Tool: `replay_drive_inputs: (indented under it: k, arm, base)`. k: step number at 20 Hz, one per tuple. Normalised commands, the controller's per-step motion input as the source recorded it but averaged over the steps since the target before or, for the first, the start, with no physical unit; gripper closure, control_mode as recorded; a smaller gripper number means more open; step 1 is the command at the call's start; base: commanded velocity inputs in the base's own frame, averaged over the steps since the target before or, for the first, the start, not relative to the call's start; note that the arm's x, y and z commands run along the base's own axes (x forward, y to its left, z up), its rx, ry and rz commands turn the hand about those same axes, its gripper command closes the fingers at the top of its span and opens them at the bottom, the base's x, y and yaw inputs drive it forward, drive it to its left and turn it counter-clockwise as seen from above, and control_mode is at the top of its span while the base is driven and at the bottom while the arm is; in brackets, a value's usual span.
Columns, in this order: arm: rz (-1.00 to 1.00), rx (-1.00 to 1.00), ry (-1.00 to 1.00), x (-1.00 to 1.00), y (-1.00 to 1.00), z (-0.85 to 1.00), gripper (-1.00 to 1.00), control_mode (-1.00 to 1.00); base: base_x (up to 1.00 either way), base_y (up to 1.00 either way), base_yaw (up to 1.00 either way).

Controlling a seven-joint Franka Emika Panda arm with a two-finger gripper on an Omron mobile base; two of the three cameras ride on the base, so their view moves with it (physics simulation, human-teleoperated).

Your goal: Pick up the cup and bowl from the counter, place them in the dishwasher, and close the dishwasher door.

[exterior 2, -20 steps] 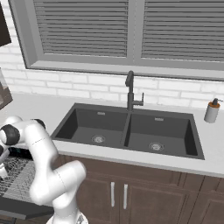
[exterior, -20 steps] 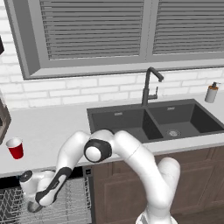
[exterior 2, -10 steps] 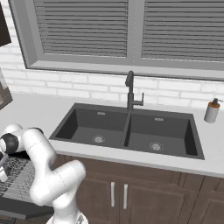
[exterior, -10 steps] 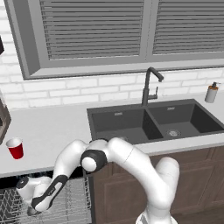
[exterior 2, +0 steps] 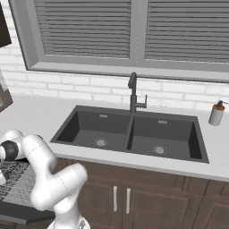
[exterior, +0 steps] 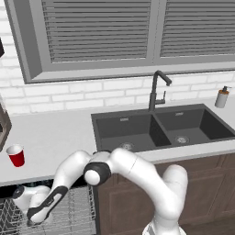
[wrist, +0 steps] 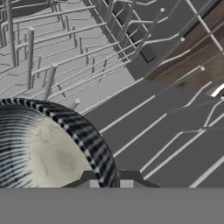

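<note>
The white robot arm with dark joints (exterior 2: pixel 42 172) rises from the lower left and bends over to the left edge, above the grey-white wire rack (exterior 2: pixel 18 181) of the open dishwasher. Under the rack lies the flat dark grey dishwasher door (exterior 2: pixel 24 214). To the right of the arm, a dark double sink (exterior 2: pixel 129 136) sits in the long light grey-white countertop (exterior 2: pixel 36 114), with a dark tall faucet (exterior 2: pixel 133 91) behind it. Far right stands a light grey soap dispenser bottle (exterior 2: pixel 216 113). Brown wooden cabinet doors (exterior 2: pixel 143 199) are below the sink.
</note>
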Motion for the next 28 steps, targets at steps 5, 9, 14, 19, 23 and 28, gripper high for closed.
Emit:
replay_drive_inputs:
  k: [5,9,14,19,23,28]
  arm:
    - [0.0,0.0,0.0,-0.04,0.0,0.0,-1.0,-1.0]
    - [0.0,0.0,0.0,0.0,0.0,0.0,-1.0,-1.0]
    - [0.0,0.0,0.0,0.0,-0.06,0.47,-1.0,-1.0]
    - [0.0,0.0,0.0,-0.08,-0.28,0.58,-1.0,-1.0]
    - [0.01,0.01,-0.07,-0.31,-0.1,0.73,-1.0,-1.0]
    - [0.04,0.07,-0.16,-0.49,-0.11,0.87,-1.0,-1.0]
  base:
    - [0.0,0.0,0.0]
    - [0.0,0.0,0.0]
    - [0.0,0.0,0.0]
    - [0.0,0.0,0.0]
    - [0.0,0.0,0.0]
    - [0.0,0.0,0.0]
